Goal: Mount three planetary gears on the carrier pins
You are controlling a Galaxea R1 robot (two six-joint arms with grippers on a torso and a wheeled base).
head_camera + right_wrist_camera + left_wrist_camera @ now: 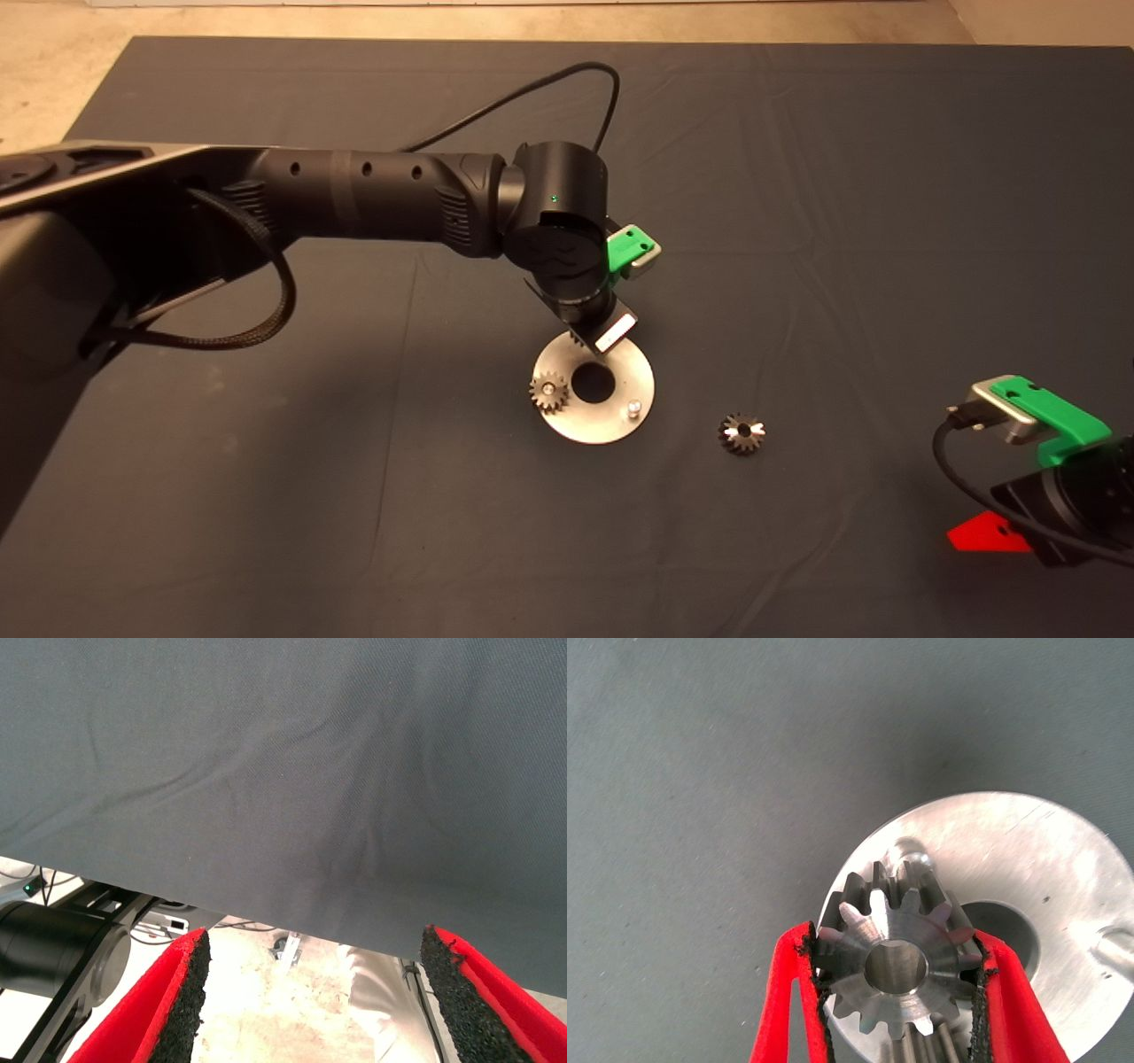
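Clamping 2nd gear (896, 966) in left gripper (897, 992), bore just short of far pin (908, 853); needs nudge that way. Right gripper (314, 1001) parked, fingers apart.

1. A dark mat (797, 177) is covering the table.
2. A shiny round plate (620, 425) is lying near the mat's centre.
3. A loose gear (742, 433) is resting on the mat at the plate's 3 o'clock, apart from it.
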